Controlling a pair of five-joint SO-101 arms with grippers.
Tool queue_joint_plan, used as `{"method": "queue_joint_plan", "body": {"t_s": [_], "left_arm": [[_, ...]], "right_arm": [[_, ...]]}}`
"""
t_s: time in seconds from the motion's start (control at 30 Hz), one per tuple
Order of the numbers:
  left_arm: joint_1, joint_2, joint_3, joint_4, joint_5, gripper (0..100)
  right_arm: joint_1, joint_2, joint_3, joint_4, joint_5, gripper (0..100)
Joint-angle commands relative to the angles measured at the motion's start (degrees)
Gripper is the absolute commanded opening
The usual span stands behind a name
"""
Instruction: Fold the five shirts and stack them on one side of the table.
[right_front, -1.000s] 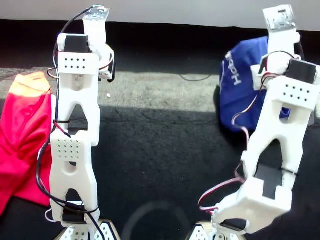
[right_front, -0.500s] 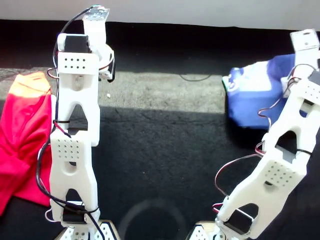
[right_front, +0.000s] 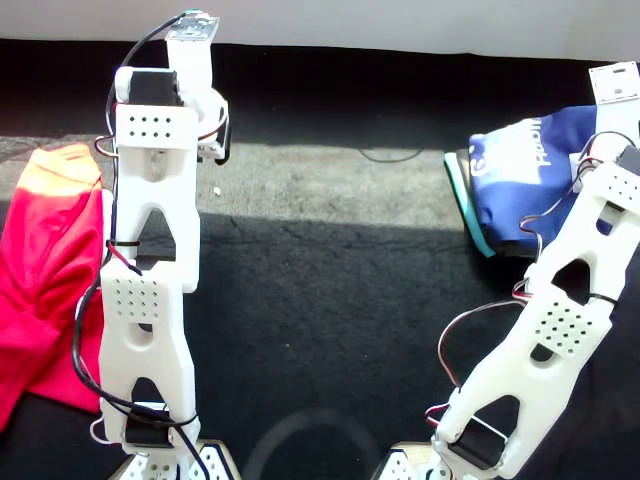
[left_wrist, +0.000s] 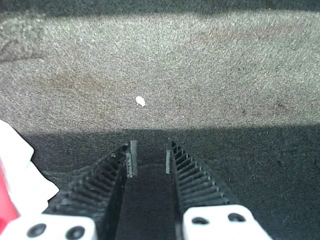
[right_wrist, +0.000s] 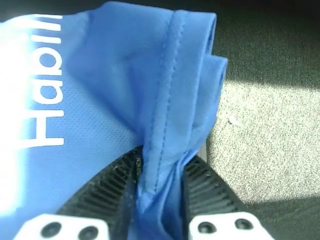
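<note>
Harsh sunlit band across table (right_front: 330, 195), deep shadows

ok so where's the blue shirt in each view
high view: blue shirt at the far right edge, beside the sunlit grey strip.
left wrist view: open left hand facing the sunlit grey strip.
right wrist view: blue shirt between the right hand's opening fingers, strip beside it.
shared landmark: the sunlit grey strip.

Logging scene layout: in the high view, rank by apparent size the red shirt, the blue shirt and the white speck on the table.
1. red shirt, largest, though cut at the edge.
2. blue shirt, partly hidden behind the right arm.
3. white speck, far smallest.
</note>
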Motion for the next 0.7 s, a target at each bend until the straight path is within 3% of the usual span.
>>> {"method": "queue_joint_plan", "body": {"t_s": [0.0, 0.27, 0.37, 0.47, 0.53, 0.67], "left_arm": [[-0.7, -4.4, -1.7, 0.2, 0.3, 11], [-0.7, -4.4, -1.7, 0.2, 0.3, 11], [-0.7, -4.4, -1.7, 0.2, 0.3, 11], [-0.7, -4.4, -1.7, 0.2, 0.3, 11], [-0.7, -4.4, -1.7, 0.2, 0.3, 11], [-0.7, -4.4, -1.7, 0.2, 0.3, 11]], "right_arm": [[0.7, -1.5, -7.2, 3.4, -0.8, 26.4], [0.3, -2.7, -24.2, 4.4, -19.8, 25.3], [-0.6, -2.6, -24.7, 4.4, -20.2, 20.7], [-1.7, -2.5, -21.1, 3.7, -19.6, 0.0], [-2.7, -2.5, -17.3, 3.0, -17.1, 3.5], [-4.4, -2.5, -9.8, -3.0, -16.5, 0.6]]}}
